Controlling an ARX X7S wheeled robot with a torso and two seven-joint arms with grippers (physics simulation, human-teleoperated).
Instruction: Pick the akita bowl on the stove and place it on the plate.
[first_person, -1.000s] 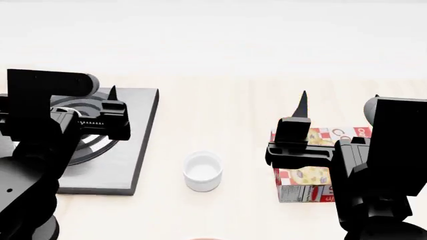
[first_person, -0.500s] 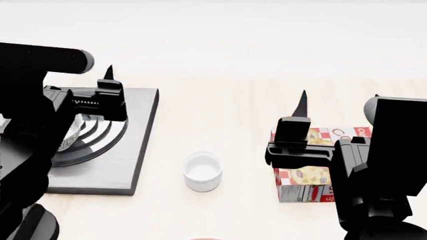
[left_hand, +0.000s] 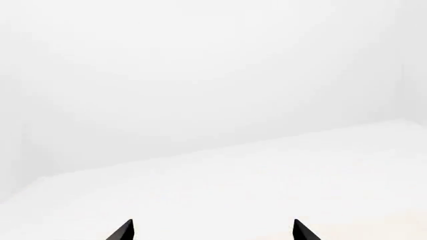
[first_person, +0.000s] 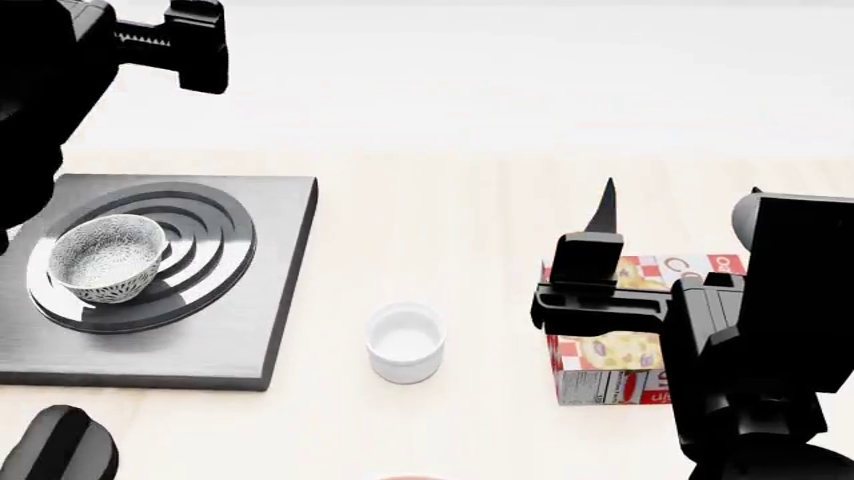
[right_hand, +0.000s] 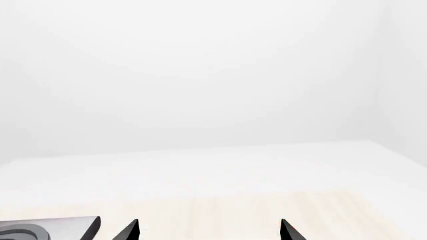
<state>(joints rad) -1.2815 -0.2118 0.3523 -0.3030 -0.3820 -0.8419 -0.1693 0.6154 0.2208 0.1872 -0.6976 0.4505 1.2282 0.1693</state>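
Head view showed the small speckled black-and-white akita bowl (first_person: 107, 258) sitting on the flat dark-grey stove (first_person: 274, 300), the left gripper risen away from it. Both the left gripper (left_hand: 212, 231) and right gripper (right_hand: 209, 230) stood spread, empty; no plate was clearly visible.

Speckled akita bowl (first_person: 107, 258) upright on stove (first_person: 200, 330) rings

Left claw (left_hand: 212, 231) raised high, fingers apart, right claw (right_hand: 209, 231) spread, level
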